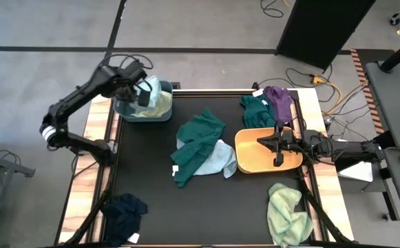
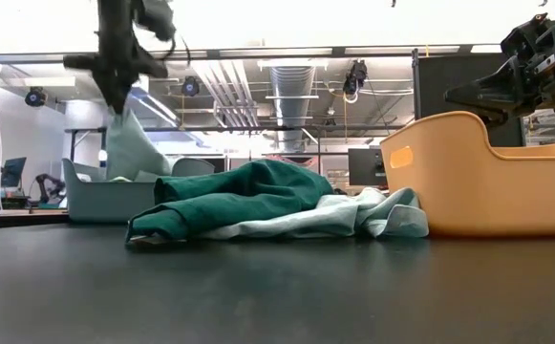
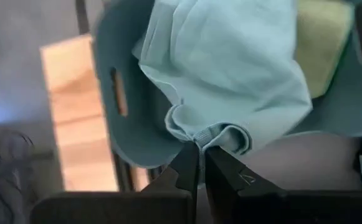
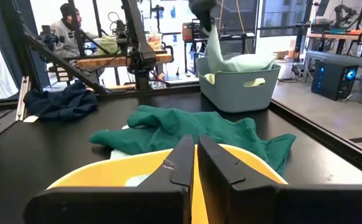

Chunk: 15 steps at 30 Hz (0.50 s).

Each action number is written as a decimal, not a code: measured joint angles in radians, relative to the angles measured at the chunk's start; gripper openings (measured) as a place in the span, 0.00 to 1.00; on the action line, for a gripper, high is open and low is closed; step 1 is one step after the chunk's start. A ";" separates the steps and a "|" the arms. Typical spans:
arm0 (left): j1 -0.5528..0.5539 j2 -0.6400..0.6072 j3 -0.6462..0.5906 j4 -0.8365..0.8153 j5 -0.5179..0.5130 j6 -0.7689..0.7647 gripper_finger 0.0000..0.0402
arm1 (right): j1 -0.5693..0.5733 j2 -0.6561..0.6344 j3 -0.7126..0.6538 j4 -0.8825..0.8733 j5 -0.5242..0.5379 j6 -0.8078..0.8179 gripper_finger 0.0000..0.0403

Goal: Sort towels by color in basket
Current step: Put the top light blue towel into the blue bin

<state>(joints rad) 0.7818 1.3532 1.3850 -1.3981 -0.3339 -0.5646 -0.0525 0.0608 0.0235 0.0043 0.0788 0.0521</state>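
My left gripper (image 1: 144, 95) hangs over the grey-blue basket (image 1: 127, 114) at the table's far left, shut on a light blue towel (image 3: 230, 68). A pale yellow-green towel (image 3: 321, 43) lies in that basket. My right gripper (image 1: 261, 142) is shut and hovers over the orange basket (image 1: 251, 162) at the right. On the mat lie a dark teal-green towel (image 1: 200, 141) resting on another light blue towel (image 1: 222, 158), a second teal-green towel (image 1: 256, 110), a purple towel (image 1: 279, 100), a pale green towel (image 1: 286, 210) and a navy towel (image 1: 125, 210). My left gripper holds the light blue towel by a bunched fold at its edge (image 3: 213, 135), pinched between the two fingers from above. The towel hangs below the gripper (image 2: 115, 96), and its lower part (image 2: 129, 148) reaches down into the grey-blue basket.
Wooden strips (image 1: 96, 131) run along the mat's left and right sides. A black cabinet (image 1: 323, 27) and cables (image 1: 337, 96) lie beyond the far right corner. A person (image 4: 65, 28) sits in the room beyond the table. Bare mat (image 1: 206, 213) shows near the front.
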 joint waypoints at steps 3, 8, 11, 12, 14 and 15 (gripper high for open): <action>0.032 0.046 -0.038 0.027 0.012 -0.006 0.00 | 0.000 0.000 0.000 0.000 0.000 0.000 0.03; 0.083 0.112 -0.090 0.027 0.060 -0.033 0.00 | 0.000 0.000 0.000 0.000 0.000 0.000 0.03; 0.116 0.151 -0.117 0.032 0.061 -0.053 0.00 | 0.000 0.000 0.000 0.000 0.000 0.000 0.03; 0.129 0.163 -0.125 0.036 0.058 -0.058 0.00 | 0.000 0.000 0.000 0.000 0.000 0.000 0.03; 0.158 0.184 -0.138 0.037 0.049 -0.071 0.00 | 0.000 0.000 0.000 0.000 0.000 0.000 0.03; 0.166 0.196 -0.140 0.036 0.038 -0.077 0.00 | 0.000 0.000 0.000 0.000 0.000 0.000 0.03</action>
<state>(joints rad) 0.9479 1.5490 1.2447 -1.3619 -0.2959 -0.6418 -0.0526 0.0606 0.0235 0.0044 0.0788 0.0521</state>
